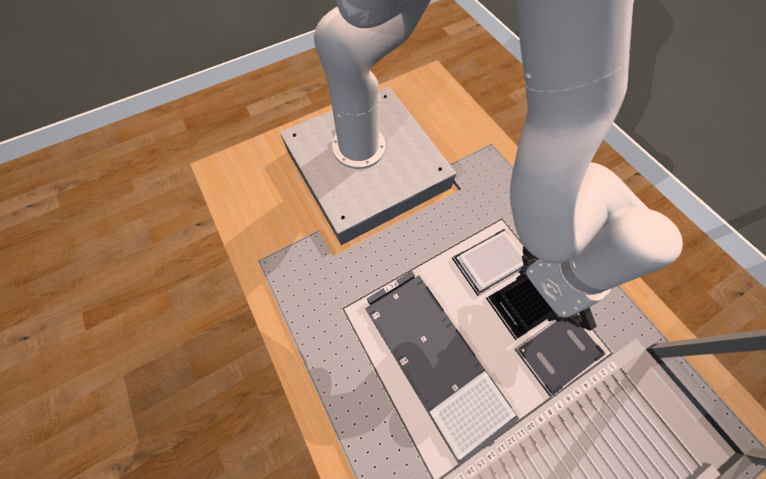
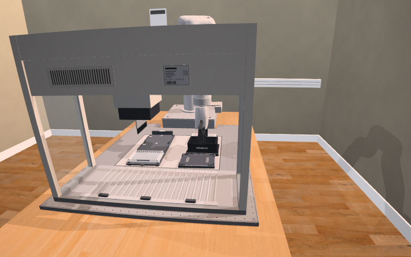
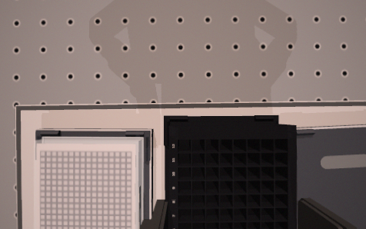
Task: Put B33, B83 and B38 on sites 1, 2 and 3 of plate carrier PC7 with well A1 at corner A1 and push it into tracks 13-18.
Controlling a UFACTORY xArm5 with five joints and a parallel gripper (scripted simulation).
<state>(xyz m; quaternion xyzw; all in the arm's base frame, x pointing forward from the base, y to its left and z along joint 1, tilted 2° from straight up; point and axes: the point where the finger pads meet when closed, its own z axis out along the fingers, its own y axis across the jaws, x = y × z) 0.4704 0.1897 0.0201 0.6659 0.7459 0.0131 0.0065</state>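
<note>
B83 [image 3: 231, 177] row numbers 12 to 7, tool [image 3: 234, 215] open astride it

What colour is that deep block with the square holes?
Black. The deep-well block shows best in the wrist view.

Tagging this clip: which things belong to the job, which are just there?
Job:
dark grey plate carrier
white 96-well plate
black deep-well block
white 384-well plate
ribbed loading rails
open gripper

Bystanders:
black pipetting head
vented grey housing
</note>
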